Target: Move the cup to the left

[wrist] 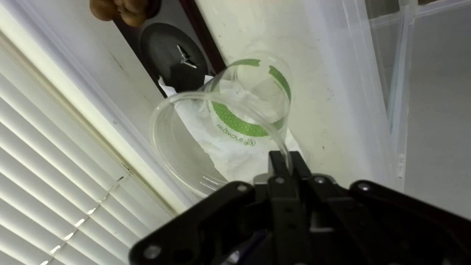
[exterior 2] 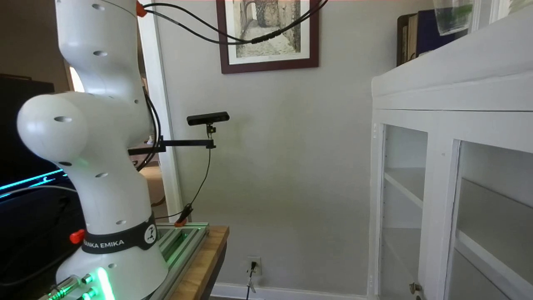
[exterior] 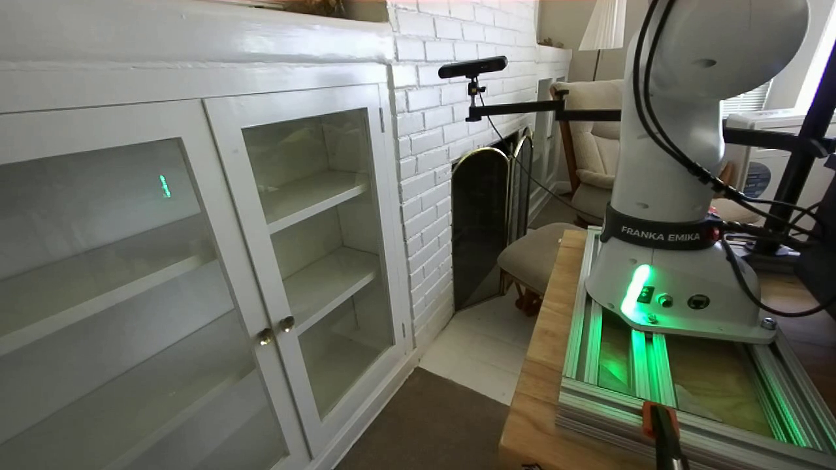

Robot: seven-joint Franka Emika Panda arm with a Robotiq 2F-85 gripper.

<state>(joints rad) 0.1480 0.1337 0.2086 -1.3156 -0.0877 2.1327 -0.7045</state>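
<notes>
The cup point(wrist: 241, 127) is clear plastic with a green band and green lettering. In the wrist view its open rim faces the camera, and its base points away toward the upper middle. My gripper point(wrist: 289, 162) is shut on the cup's rim, with the thin wall between the two black fingertips. A clear cup point(exterior 2: 453, 16) with green on it also shows at the top right of an exterior view, cut off by the frame edge, over the white cabinet top. The gripper itself is out of view in both exterior views. I cannot tell whether the cup's base touches the surface.
White paper point(wrist: 235, 158) lies behind the cup. A dark wooden piece with a black round face point(wrist: 173, 55) lies close beside it. Window blinds point(wrist: 48, 176) are at the left. Books point(exterior 2: 433, 33) stand on the cabinet top point(exterior 2: 449, 62). Glass doors point(exterior: 313, 261) are below.
</notes>
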